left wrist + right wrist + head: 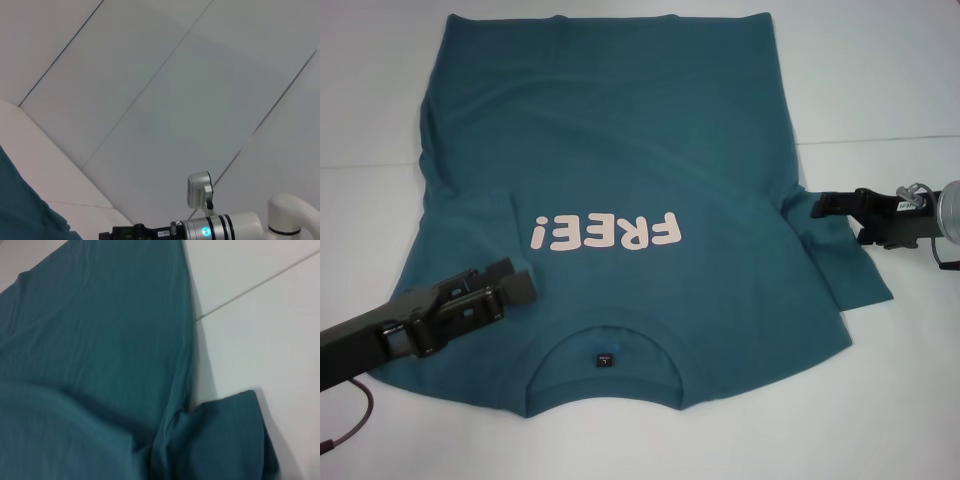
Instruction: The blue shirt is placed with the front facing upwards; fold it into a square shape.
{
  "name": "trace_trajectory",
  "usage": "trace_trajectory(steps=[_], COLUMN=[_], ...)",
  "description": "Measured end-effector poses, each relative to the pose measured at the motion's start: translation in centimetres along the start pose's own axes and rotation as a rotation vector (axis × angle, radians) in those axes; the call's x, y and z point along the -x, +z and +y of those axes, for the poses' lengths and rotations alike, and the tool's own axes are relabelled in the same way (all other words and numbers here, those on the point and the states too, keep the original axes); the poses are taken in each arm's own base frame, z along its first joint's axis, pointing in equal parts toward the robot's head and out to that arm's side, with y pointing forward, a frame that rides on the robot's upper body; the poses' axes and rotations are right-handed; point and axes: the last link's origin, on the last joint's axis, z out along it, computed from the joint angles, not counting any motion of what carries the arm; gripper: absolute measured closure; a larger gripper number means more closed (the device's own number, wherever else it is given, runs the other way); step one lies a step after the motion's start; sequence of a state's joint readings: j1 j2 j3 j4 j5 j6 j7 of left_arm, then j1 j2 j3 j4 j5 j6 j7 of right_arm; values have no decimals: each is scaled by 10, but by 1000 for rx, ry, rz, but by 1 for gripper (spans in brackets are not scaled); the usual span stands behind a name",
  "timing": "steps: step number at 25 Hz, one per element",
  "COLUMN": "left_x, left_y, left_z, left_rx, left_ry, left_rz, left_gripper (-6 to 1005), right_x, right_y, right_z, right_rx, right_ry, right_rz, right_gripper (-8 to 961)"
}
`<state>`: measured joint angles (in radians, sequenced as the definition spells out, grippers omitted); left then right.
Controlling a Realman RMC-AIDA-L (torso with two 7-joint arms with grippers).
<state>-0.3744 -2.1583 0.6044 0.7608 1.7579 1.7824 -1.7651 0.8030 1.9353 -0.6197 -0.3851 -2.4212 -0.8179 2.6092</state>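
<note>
Two tools at the sleeves, first fold seemingly made

Blue shirt [610,170] flat on white tabletop [880,90], front up, pale "FREE!" lettering [605,232] reading upside down from head view. Collar [605,352] with dark neck label [605,358] nearest the robot, hem at far edge. Left sleeve seemingly tucked inward already, a crease running beside the lettering; right sleeve [845,265] spread outward on tabletop, wrinkled near the armpit.

Left tool [510,285] high over shirt's left shoulder area, beside the lettering; fingers clear of the cloth, but cannot tell released or clenched. Right tool [827,205] at shirt's right edge, just above the sleeve root; tip visible against fabric, grip state cannot tell. Right wrist view: side seam and sleeve [225,440] close up, no fingers visible. Left wrist view: mostly bare wall panels, a sliver of shirt [25,210], right arm in distance.

Judged step: side folds, early in task. Next move likely calls for a pinch on right sleeve or side edge, lift, carry inward toward the lettering, lay flat without dragging the body. Then hem toward collar for square shape.
</note>
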Motion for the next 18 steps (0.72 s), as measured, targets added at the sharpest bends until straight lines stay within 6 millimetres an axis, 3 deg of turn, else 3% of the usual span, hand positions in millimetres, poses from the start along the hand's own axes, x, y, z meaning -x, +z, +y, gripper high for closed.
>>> trace_trajectory(steps=[18], left_x=[-3], left_y=[-3], left_z=[-1], left_rx=[-10], left_ry=[5], left_rz=[27], left_gripper=[233], right_x=[1], right_y=[6], right_z=[9], right_rx=[-1], right_ry=[-2], right_rz=[0], right_gripper=[30])
